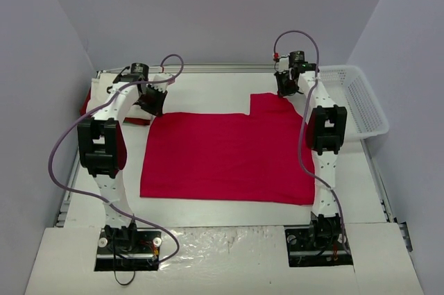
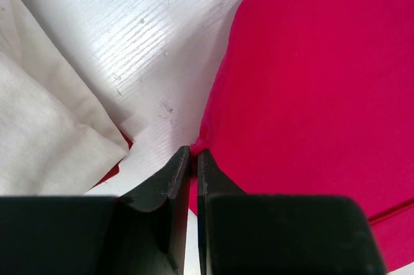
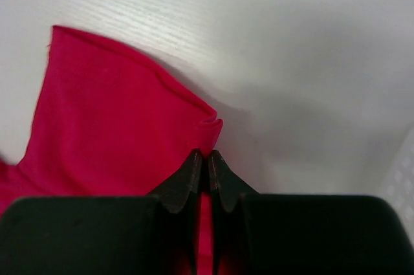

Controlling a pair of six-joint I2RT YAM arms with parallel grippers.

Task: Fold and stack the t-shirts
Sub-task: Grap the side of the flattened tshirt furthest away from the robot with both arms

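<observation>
A bright red t-shirt (image 1: 229,156) lies spread flat on the white table. My left gripper (image 1: 151,103) is shut on its far left corner; the wrist view shows the jaws (image 2: 193,155) pinching the red edge (image 2: 310,81). My right gripper (image 1: 286,87) is shut on the far right corner of the shirt's raised flap; the wrist view shows red cloth (image 3: 116,126) pinched between the jaws (image 3: 207,155). A white t-shirt (image 2: 45,126) lies at the far left with another red one (image 1: 84,104) under it, mostly hidden by my left arm.
A white plastic lattice basket (image 1: 357,97) stands at the far right edge of the table. Grey walls close in the table on three sides. Both arm bases sit at the near edge.
</observation>
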